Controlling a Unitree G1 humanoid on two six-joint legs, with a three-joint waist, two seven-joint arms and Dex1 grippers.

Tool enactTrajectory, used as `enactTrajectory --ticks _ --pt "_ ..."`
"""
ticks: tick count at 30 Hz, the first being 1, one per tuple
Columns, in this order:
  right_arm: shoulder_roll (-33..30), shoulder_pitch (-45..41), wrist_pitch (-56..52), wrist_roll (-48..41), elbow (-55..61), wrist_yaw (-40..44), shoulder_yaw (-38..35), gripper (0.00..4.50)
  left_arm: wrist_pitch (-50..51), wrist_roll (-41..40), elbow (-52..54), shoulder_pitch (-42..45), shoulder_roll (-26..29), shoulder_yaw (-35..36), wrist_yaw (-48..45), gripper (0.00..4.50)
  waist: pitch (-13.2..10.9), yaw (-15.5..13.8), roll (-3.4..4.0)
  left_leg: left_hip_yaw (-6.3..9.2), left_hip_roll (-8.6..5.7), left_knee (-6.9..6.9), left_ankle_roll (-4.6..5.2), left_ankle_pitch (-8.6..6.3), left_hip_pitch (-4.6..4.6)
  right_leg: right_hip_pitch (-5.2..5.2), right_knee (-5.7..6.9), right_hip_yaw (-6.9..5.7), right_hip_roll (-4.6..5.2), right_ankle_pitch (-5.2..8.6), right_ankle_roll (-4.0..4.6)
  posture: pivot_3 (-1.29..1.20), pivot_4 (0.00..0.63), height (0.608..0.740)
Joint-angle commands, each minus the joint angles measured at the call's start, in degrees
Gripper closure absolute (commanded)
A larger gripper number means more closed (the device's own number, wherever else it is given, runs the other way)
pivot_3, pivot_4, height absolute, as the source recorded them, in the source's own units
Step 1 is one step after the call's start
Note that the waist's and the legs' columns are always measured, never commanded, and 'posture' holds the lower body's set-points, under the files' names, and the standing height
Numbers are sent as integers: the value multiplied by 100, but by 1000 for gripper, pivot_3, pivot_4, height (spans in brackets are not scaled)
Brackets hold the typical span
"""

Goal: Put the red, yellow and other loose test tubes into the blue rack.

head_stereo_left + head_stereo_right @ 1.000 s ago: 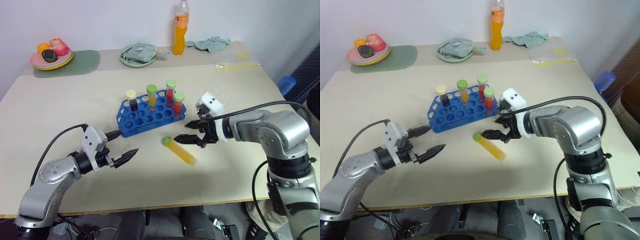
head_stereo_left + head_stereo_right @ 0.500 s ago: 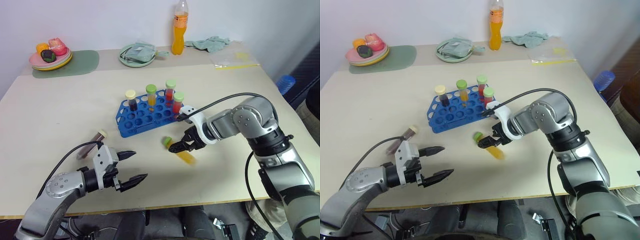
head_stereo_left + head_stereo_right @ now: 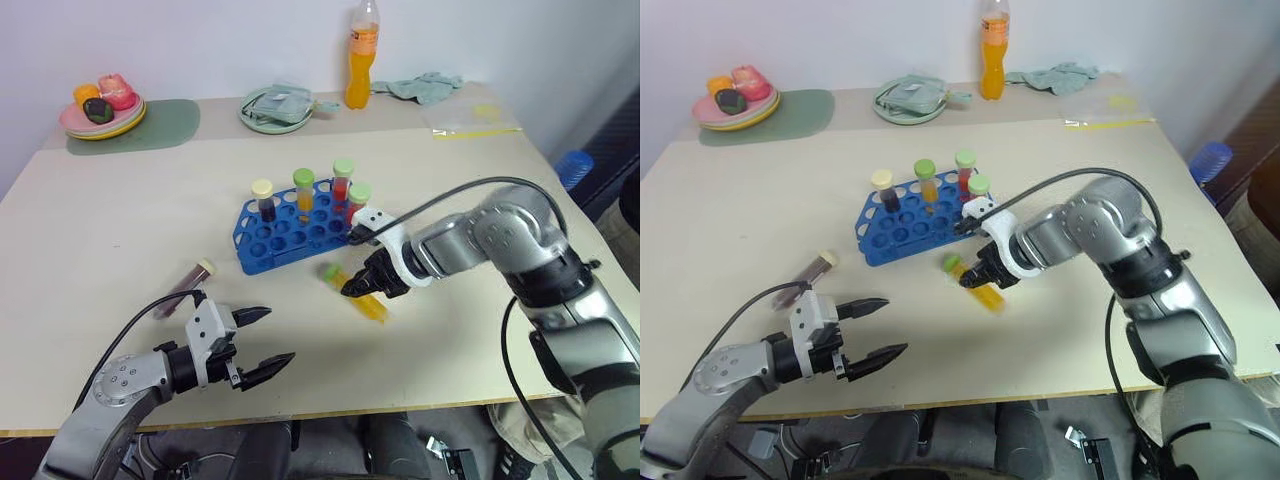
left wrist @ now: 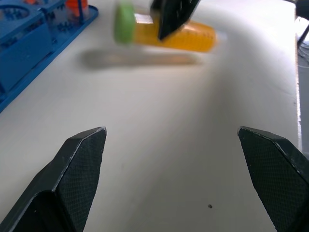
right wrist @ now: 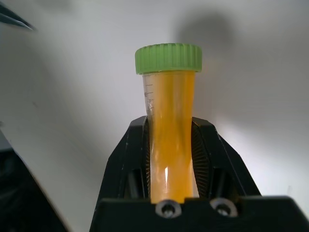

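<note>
1. Your right gripper has its jaws clenched on the yellow test tube, green cap outward, just above the table
2. Your left gripper hovers low with jaws spread wide, grasping nothing
3. The blue rack sits just behind the held tube, four capped tubes standing in it
4. A dark red tube lies loose on the table beyond your left gripper

No text, label, brand or number can be read; the yellow tube bears only faint, illegible graduation marks.
</note>
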State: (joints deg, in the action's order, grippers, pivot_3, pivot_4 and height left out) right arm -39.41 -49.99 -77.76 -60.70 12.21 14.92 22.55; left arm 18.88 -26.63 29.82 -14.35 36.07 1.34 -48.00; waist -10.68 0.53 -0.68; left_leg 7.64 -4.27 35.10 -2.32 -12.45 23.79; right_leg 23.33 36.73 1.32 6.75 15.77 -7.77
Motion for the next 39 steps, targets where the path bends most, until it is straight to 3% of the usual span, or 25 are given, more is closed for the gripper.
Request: enactTrajectory --ticks 1,4,9,15,22,39 --pt "-228 768 2922 1718 1054 1213 -178 3811 -109 -87 76 -16 -140 241 194 0 -1 17 0 -2 -1 1 0 0 2 -5 -7 -6 0 0 -2 0 150 740" --pt "387 1462 4660 2442 880 1508 -516 3811 -209 -39 -59 164 -416 404 555 0 0 46 -1 -8 2 0 0 0 -3 -8 -10 -5 -8 -3 -5 0 150 740" --pt "1996 1757 6538 3595 -304 963 -659 3811 -240 -109 -424 651 -1038 697 1251 0 2 44 -4 -4 7 0 -3 2 -18 -11 8 5 -15 -4 -2 0 150 740" --pt "3224 1704 7921 4633 -1841 582 -716 3811 -222 172 -444 898 -1292 572 1609 0 2 37 -4 1 -1 0 -11 6 -21 -8 20 11 -9 -4 -1 0 150 740" --pt "3568 1881 8476 4996 -2565 625 -902 3811 56 70 -87 922 -1284 541 1815 0 2 48 -3 3 -1 -2 -15 9 -21 -4 25 13 -10 -4 0 0 150 740" --pt "3900 1766 8663 5441 -3170 585 -1090 3811 -39 90 -231 906 -1315 458 1716 0 2 61 -2 2 -2 -6 -17 10 -32 -8 30 16 -17 -3 2 0 150 740"
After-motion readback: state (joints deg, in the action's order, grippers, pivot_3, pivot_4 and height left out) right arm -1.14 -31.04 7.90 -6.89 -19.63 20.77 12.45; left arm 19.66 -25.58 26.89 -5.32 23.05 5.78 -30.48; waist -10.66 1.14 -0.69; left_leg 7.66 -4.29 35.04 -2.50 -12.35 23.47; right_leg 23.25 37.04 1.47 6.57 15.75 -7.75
